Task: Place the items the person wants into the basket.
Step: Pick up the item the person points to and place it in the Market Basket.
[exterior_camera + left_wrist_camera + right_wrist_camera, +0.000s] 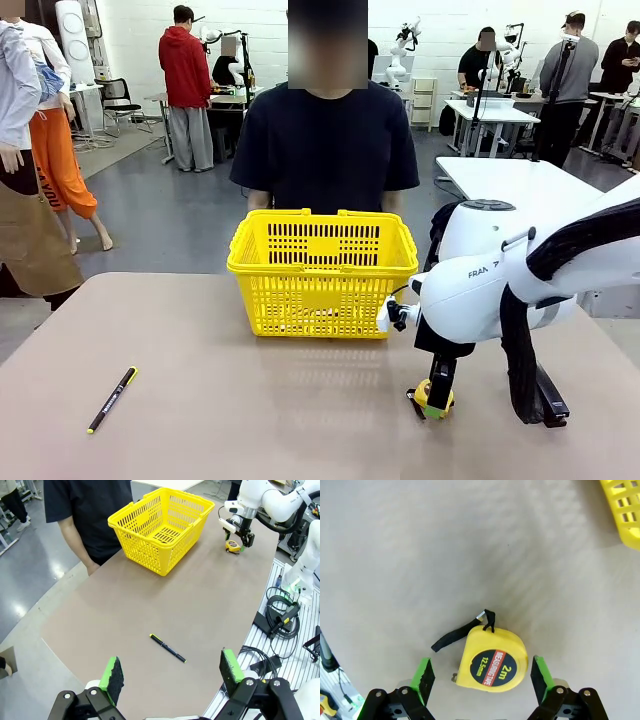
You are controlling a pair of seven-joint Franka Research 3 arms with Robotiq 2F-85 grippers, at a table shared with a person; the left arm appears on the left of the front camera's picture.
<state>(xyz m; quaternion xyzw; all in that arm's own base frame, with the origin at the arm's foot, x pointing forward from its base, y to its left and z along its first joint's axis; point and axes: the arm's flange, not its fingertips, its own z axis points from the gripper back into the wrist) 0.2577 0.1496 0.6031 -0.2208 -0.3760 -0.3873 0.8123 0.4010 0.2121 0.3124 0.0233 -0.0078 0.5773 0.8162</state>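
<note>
Basket (322, 272): yellow, upright on the table (250, 400) in front of the person (325, 140); nothing made out inside through the slots.
Tape measure (493, 664): flat on the table between the right gripper's (482, 676) wide-spread pads, not touched; black strap trails off to one side.
Left gripper (173, 672): wide, holding nothing, above the table.
Pen (167, 647): lies alone, well apart from the basket.
Hidden: in the front view the right gripper's fingers cover most of the tape measure.
</note>
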